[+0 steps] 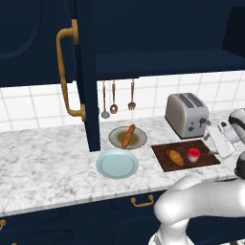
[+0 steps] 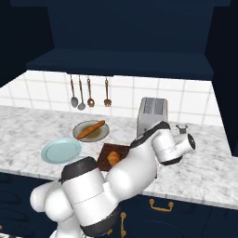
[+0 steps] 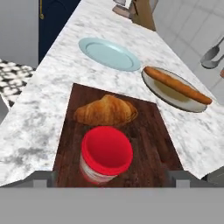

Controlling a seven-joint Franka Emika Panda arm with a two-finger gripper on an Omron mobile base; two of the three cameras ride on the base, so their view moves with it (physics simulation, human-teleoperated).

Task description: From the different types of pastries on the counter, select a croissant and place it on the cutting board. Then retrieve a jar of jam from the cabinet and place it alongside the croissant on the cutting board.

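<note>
Around the cutting board (image 1: pixel 185 156) I see a toaster (image 1: pixel 187 115) behind, a beige plate (image 1: pixel 128 138) carrying the stick loaf (image 1: pixel 128 136), and a blue plate (image 1: pixel 117 164) beside the open cabinet door (image 1: pixel 87 72). On the board, the croissant (image 3: pixel 106 111) and jam jar (image 3: pixel 105 154) sit just apart. My arm bends over the counter (image 1: pixel 43 158), hand raised right of the board. Its bulk hides much of the board from the right. The claw is wide open.

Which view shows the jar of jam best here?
The hand view: the jar of jam sits close and unobstructed on the cutting board, beside the croissant. The left base view shows it small and distant; in the right base view I cannot make it out.
</note>
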